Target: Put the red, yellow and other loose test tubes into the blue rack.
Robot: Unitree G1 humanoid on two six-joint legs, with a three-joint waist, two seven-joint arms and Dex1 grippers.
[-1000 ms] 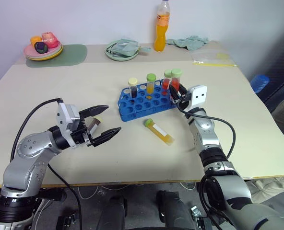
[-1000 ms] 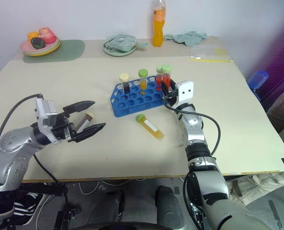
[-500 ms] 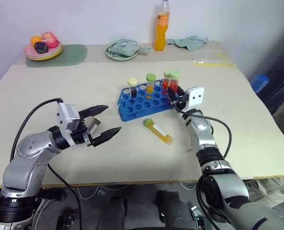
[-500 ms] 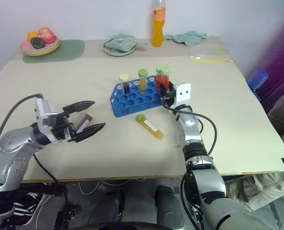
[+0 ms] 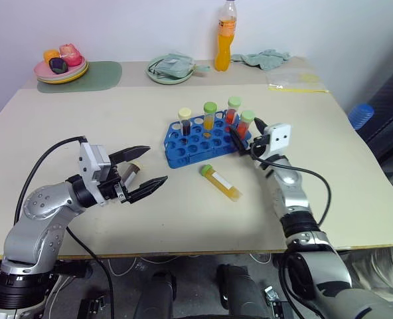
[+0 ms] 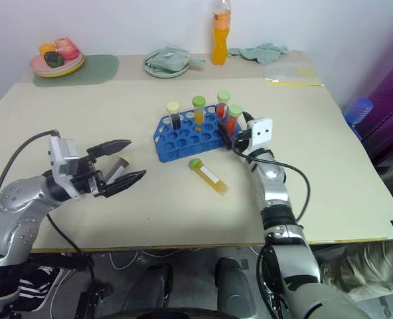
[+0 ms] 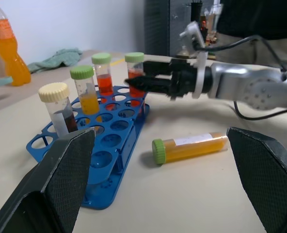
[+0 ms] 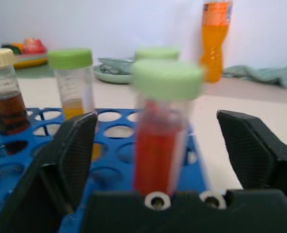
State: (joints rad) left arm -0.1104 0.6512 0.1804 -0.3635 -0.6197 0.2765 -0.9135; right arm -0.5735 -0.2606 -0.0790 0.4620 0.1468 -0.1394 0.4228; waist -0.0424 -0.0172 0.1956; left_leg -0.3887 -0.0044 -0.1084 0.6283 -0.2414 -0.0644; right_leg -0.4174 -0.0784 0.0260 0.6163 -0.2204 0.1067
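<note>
- The right tool [image 5: 241, 137] is at the right end of the blue rack [image 5: 200, 138], its two black fingers spread wide on either side of a red test tube with a green cap [image 5: 245, 123].
- In the right wrist view that red tube [image 8: 164, 131] stands between the fingers with clear space on both sides; the fingers do not touch it, and the tool holds nothing.
- The red tube stands upright in a hole at the rack's right end.
- Three more tubes stand upright in the rack's far row: one with dark brownish-red liquid and a cream cap [image 5: 184, 122], one with yellow-orange liquid and a green cap [image 5: 209, 115], and a second red one with a green cap [image 5: 233, 109].
- The left tool [image 5: 146, 171] hangs above the surface [image 5: 83, 119], well to the left of the rack, with its fingers spread wide and nothing between them.
- A small tube with a pale cap [image 5: 129, 175] lies on the surface just behind the left tool's fingers; whether they touch it I cannot tell.
- A yellow tube with a green cap and a white label [image 5: 220, 183] lies on its side on the surface, just in front of the rack and between the two tools, apart from both.
- At the far edge stand an orange drink bottle [image 5: 225, 28], a plate with toy fruit [image 5: 59, 68] and a green dish [image 5: 171, 69].
</note>
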